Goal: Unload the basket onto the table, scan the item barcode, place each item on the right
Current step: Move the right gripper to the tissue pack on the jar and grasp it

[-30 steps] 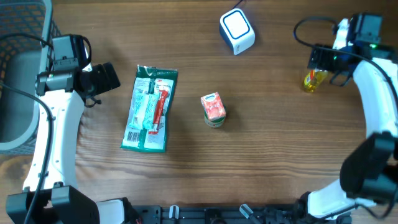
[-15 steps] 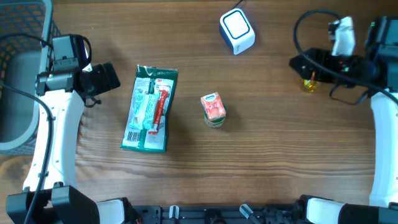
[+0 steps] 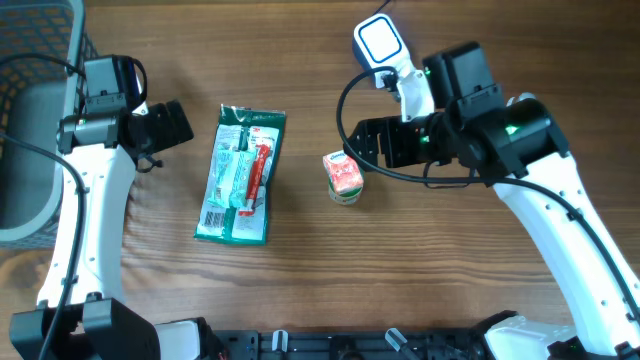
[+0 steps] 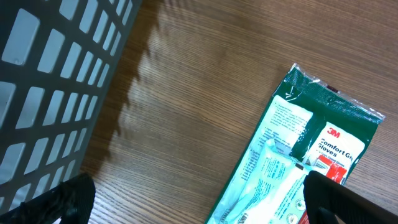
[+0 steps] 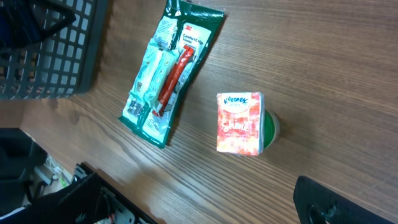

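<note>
The right arm is swinging in fast: a sec ago it was sitting out at 3 o'clock by a small yellow bottle. Now the right end effector (image 3: 362, 143) is hanging over mid-tabletop, just at 1 o'clock of the small pink-orange Kleenex tissue pack (image 3: 343, 172), fingers spread wide w/ nothing btwn them. Judging from that, it's lining up to pick up the pack, prob the item to scan; grasp not yet begun. The pack is lying on top of a green round can near the centre of the brown wooden tabletop (image 3: 450, 290). The white cube scanner w/ blue face (image 3: 381, 48) is waiting at 12 o'clock, near the pack but apart from it. The left end effector (image 3: 178, 125) is idling at 9 o'clock, also spread wide and holding nothing, just beside the flat green 3M gloves packet (image 3: 240, 175). Count: 2 arms, 1 tissue pack, 1 can, 1 gloves packet, 1 scanner, 1 dark mesh basket (image 3: 25, 55) at 10 o'clock. The bottle isn't showing now; the arm is covering that spot.
</note>
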You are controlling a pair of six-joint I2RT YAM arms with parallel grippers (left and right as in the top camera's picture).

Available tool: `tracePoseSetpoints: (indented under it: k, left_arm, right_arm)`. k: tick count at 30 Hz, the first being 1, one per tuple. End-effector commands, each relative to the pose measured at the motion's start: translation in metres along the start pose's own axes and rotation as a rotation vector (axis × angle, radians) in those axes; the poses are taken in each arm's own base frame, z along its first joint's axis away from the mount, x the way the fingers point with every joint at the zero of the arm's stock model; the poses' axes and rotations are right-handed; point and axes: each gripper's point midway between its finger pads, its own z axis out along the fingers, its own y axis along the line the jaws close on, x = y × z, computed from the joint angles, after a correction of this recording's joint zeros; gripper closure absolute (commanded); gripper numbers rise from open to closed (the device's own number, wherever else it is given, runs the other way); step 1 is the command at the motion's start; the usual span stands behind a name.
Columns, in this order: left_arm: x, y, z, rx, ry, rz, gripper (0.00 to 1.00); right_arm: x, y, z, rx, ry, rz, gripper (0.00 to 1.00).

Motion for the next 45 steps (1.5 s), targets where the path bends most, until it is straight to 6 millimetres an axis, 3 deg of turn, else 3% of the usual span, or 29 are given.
tracePoseSetpoints:
  k: [1,7,12,22,29,35,45]
  left_arm:
    - [-0.001,0.002,0.001,-0.010,-0.001,-0.012,0.00]
    - [-0.001,0.002,0.001,-0.010,-0.001,-0.012,0.00]
    - [-0.001,0.002,0.001,-0.010,-0.001,-0.012,0.00]
    - [-0.001,0.002,0.001,-0.010,-0.001,-0.012,0.00]
    - [-0.001,0.002,0.001,-0.010,-0.001,-0.012,0.00]
    - [-0.001,0.002,0.001,-0.010,-0.001,-0.012,0.00]
    - [-0.001,0.002,0.001,-0.010,-0.001,-0.012,0.00]
  right_arm:
    - [-0.001,-0.007,0.012,0.045,0.013,0.041,0.00]
    - [-0.008,-0.012,0.024,0.044,-0.013,0.109,0.00]
    - [-0.011,-0.023,0.023,0.109,-0.034,0.106,0.02]
    - [-0.015,-0.022,0.023,0.103,-0.050,0.097,0.01]
    - [-0.002,-0.028,0.027,0.127,0.006,0.115,0.14]
    - [0.006,-0.036,0.041,0.148,0.068,0.139,0.40]
    - [0.018,-0.050,0.066,0.182,0.163,0.173,0.39]
